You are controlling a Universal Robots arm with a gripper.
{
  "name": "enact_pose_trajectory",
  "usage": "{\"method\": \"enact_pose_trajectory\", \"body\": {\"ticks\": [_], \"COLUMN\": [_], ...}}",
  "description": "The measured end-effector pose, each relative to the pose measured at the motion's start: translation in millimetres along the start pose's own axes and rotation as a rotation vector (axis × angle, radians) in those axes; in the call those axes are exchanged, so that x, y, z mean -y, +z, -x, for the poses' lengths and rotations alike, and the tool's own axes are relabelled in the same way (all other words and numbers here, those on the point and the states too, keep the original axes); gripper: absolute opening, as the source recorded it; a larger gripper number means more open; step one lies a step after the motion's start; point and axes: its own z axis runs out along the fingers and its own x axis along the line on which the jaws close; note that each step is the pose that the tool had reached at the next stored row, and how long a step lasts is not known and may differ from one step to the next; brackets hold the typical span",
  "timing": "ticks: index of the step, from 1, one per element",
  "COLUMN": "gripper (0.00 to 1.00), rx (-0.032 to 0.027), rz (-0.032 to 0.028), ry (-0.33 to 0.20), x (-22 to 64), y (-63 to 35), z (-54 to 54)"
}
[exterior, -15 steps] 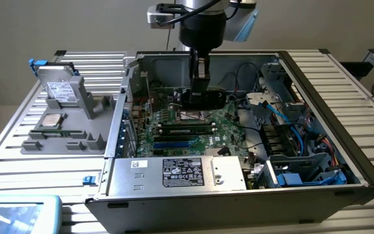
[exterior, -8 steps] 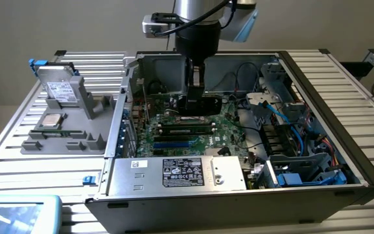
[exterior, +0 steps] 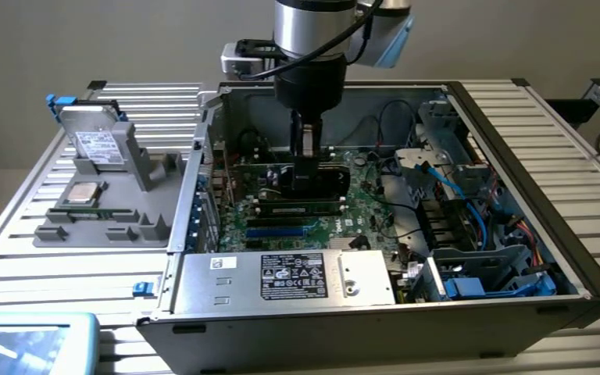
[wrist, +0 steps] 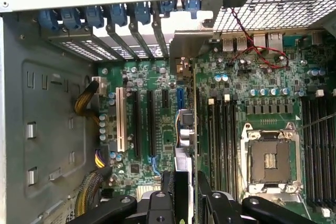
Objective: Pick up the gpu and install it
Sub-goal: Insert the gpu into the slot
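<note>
To do this step well, the gpu (exterior: 317,181) must stay straight up and line up with one of the long slots (wrist: 150,124) on the green board (wrist: 165,145); it should go down slow and even, not tilted, and not bump the blue wires (exterior: 441,178); the gripper (exterior: 305,166) hangs inside the open computer case (exterior: 508,109), just above the board; its jaws are about a third of the way apart and pinch the gpu from both sides; the gpu stands on its thin edge between them, over the slots, and I think it is not pushed in yet.
</note>
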Motion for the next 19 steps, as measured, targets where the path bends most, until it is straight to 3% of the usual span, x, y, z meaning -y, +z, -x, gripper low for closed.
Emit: {"method": "enact_pose_trajectory", "body": {"ticks": [6,11,15,19], "gripper": [0.28,0.28,0.28,0.28], "rx": [0.0088,0.0208,0.0330,0.0493], "rz": [0.0005,0.0012,0.0019,0.0028], "ry": [0.000,0.000,0.000,0.000], "x": [-3.0,-5.3,-7.2,-9.2], "y": [12.0,19.2,24.5,29.0], "z": [-7.3,-11.0,-13.5,-16.0]}}
